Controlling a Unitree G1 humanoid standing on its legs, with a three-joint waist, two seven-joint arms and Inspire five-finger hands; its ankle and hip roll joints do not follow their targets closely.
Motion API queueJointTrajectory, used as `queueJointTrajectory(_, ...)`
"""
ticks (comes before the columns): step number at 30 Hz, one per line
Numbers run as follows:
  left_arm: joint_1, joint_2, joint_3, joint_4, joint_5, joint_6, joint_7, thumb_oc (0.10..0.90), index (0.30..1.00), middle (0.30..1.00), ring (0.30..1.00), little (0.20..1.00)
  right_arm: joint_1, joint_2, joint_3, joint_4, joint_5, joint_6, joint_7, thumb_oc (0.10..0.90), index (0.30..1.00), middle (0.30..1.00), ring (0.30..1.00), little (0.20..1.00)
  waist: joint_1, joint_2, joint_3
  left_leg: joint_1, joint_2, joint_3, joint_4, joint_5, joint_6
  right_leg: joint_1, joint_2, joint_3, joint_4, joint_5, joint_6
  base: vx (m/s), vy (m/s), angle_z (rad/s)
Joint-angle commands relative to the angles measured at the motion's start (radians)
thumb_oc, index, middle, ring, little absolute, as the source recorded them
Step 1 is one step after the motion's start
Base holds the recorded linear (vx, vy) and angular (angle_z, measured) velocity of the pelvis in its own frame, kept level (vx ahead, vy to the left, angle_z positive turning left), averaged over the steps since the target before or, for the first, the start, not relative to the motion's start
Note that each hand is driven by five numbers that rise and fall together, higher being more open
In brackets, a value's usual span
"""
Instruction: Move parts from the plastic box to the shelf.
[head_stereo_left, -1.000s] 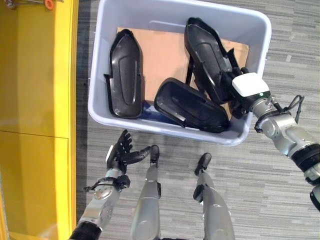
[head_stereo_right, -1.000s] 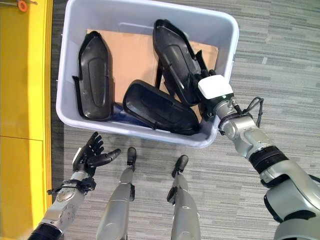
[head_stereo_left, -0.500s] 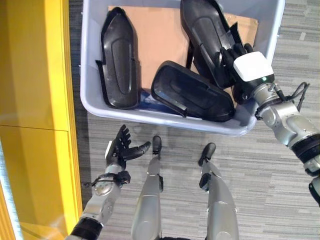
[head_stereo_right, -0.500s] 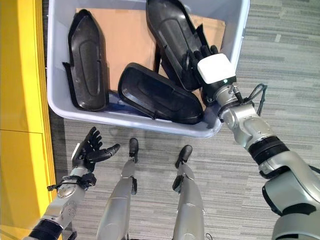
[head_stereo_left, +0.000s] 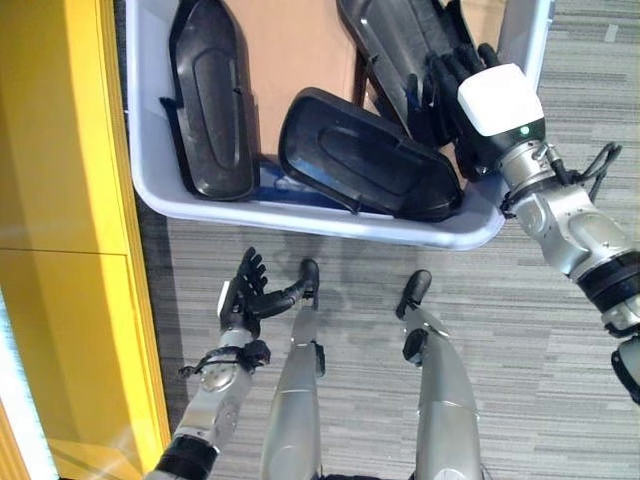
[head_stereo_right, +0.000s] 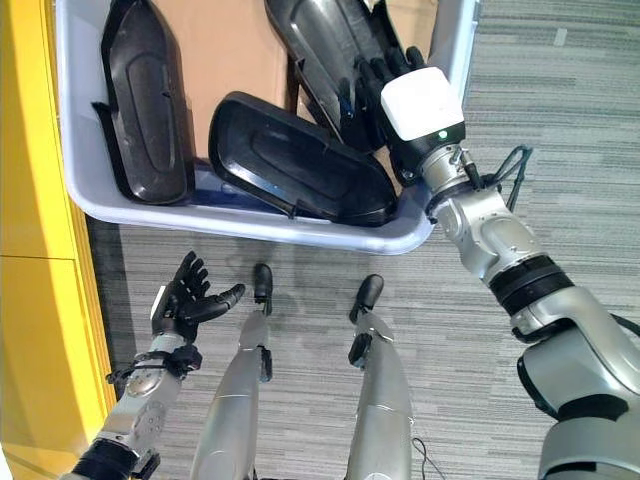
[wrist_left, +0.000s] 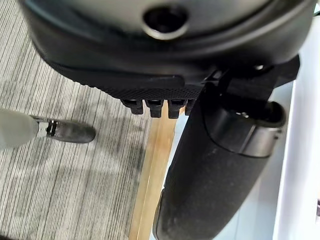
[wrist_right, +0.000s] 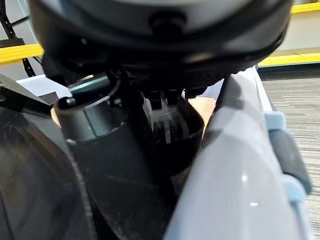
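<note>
Glossy black plastic parts (head_stereo_left: 365, 160) lie on matt brown cardboard (head_stereo_left: 300, 50) in a smooth pale plastic box (head_stereo_left: 300, 215).

Head stereo downward; wrist cams close-up

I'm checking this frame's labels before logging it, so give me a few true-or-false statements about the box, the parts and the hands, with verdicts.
1. Three black moulded plastic parts lie in the pale grey plastic box. True.
2. The right hand reaches into the box at the rightmost black part. True.
3. The left hand grips a black part. False: it is open over the grey floor, holding nothing.
4. The box stands on the yellow shelf. False: it stands on the floor beside it.
5. Brown cardboard lines the box bottom. True.
</note>
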Motion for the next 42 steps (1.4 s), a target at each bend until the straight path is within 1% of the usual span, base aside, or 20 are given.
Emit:
queueJointTrajectory(1,-0.011,0.033,-0.004,-0.065,0.023,-0.066,0.020,0.900,1.000,1.000,1.000,1.000,-0.048,0.006,-0.025,0.054,0.044,0.028,-0.072,0.400,0.300,0.300,0.300,0.300,0.017,0.007,-0.007,0.144,0.061,0.007,-0.010,-0.083,-0.058,0.096,-0.045,0.020,-0.164,0.068,0.133,0.00,0.004,0.03)
queueJointTrajectory(8,-0.008,0.036,-0.005,-0.076,0.029,-0.065,0.022,0.900,1.000,1.000,1.000,1.000,0.017,0.024,-0.061,0.026,0.045,0.026,-0.075,0.400,0.300,0.300,0.300,0.300,0.013,0.000,-0.007,0.157,0.060,0.001,-0.010,-0.089,-0.057,0.113,-0.046,0.011,-0.167,0.067,0.134,0.00,0.000,0.00)
queueJointTrajectory(13,-0.001,0.039,0.000,-0.087,0.035,-0.062,0.023,0.900,1.000,1.000,1.000,1.000,0.045,0.020,-0.076,0.012,0.040,0.026,-0.076,0.400,0.300,0.300,0.300,0.300,0.013,-0.006,-0.007,0.168,0.057,-0.002,-0.010,-0.091,-0.058,0.133,-0.042,0.006,-0.175,0.069,0.135,-0.01,0.003,0.04)
queueJointTrajectory(22,0.009,0.044,0.007,-0.095,0.041,-0.056,0.019,0.900,1.000,1.000,1.000,1.000,0.082,-0.020,-0.120,-0.044,0.037,0.027,-0.092,0.400,0.300,0.300,0.300,0.300,0.012,-0.025,-0.007,0.210,0.057,-0.005,-0.010,-0.096,-0.059,0.189,-0.041,-0.005,-0.185,0.072,0.137,-0.02,0.009,0.05)
queueJointTrajectory(26,0.013,0.046,0.016,-0.100,0.045,-0.052,0.015,0.900,1.000,1.000,1.000,1.000,0.090,-0.047,-0.153,-0.113,0.030,0.023,-0.103,0.400,0.300,0.300,0.300,0.300,0.009,-0.034,-0.009,0.239,0.056,-0.004,-0.010,-0.098,-0.060,0.224,-0.040,-0.006,-0.196,0.076,0.139,-0.02,0.023,0.06)
queueJointTrajectory(28,0.020,0.047,0.023,-0.097,0.049,-0.048,0.017,0.900,1.000,1.000,1.000,1.000,0.106,-0.060,-0.187,-0.171,0.033,0.014,-0.114,0.400,0.300,0.300,0.300,0.300,0.007,-0.041,-0.022,0.259,0.056,-0.003,-0.010,-0.102,-0.060,0.247,-0.037,-0.007,-0.202,0.076,0.139,-0.01,0.011,0.02)
queueJointTrajectory(30,0.025,0.049,0.025,-0.101,0.049,-0.047,0.017,0.900,1.000,1.000,1.000,1.000,0.115,-0.062,-0.199,-0.187,0.034,0.013,-0.115,0.400,0.300,0.300,0.300,0.300,0.008,-0.043,-0.027,0.266,0.056,-0.003,-0.010,-0.104,-0.060,0.262,-0.035,-0.007,-0.209,0.077,0.140,0.00,0.000,0.00)
queueJointTrajectory(32,0.033,0.053,0.029,-0.105,0.050,-0.044,0.016,0.900,1.000,1.000,1.000,1.000,0.125,-0.070,-0.216,-0.229,0.029,0.008,-0.119,0.400,0.300,0.300,0.300,0.300,0.006,-0.049,-0.042,0.275,0.054,-0.003,-0.010,-0.102,-0.061,0.283,-0.030,-0.006,-0.230,0.086,0.139,0.00,0.000,0.00)
queueJointTrajectory(36,0.051,0.054,0.038,-0.113,0.054,-0.040,0.008,0.900,1.000,1.000,1.000,1.000,0.148,-0.083,-0.246,-0.289,0.021,-0.004,-0.118,0.400,0.300,0.300,0.300,0.300,0.004,-0.059,-0.070,0.307,0.054,0.002,-0.010,-0.110,-0.062,0.330,-0.023,-0.010,-0.251,0.084,0.143,0.00,0.009,-0.01)
queueJointTrajectory(37,0.059,0.054,0.043,-0.112,0.053,-0.036,0.004,0.900,1.000,1.000,1.000,1.000,0.165,-0.087,-0.263,-0.310,0.021,-0.007,-0.118,0.400,0.300,0.300,0.300,0.300,0.002,-0.066,-0.085,0.325,0.055,0.003,-0.010,-0.113,-0.061,0.351,-0.019,-0.009,-0.260,0.085,0.143,0.00,0.026,-0.06)
queueJointTrajectory(38,0.059,0.055,0.042,-0.112,0.053,-0.036,0.004,0.900,1.000,1.000,1.000,1.000,0.166,-0.088,-0.265,-0.312,0.021,-0.007,-0.117,0.400,0.300,0.300,0.300,0.300,0.002,-0.067,-0.085,0.322,0.054,0.002,-0.010,-0.109,-0.061,0.351,-0.020,-0.010,-0.264,0.091,0.142,-0.02,0.042,-0.06)
queueJointTrajectory(42,0.077,0.059,0.047,-0.110,0.054,-0.030,-0.009,0.900,1.000,1.000,1.000,1.000,0.164,-0.099,-0.280,-0.327,0.026,-0.012,-0.118,0.400,0.300,0.300,0.300,0.300,-0.001,-0.080,-0.124,0.350,0.054,0.006,-0.010,-0.114,-0.063,0.399,-0.010,-0.010,-0.306,0.103,0.144,-0.01,0.038,-0.03)
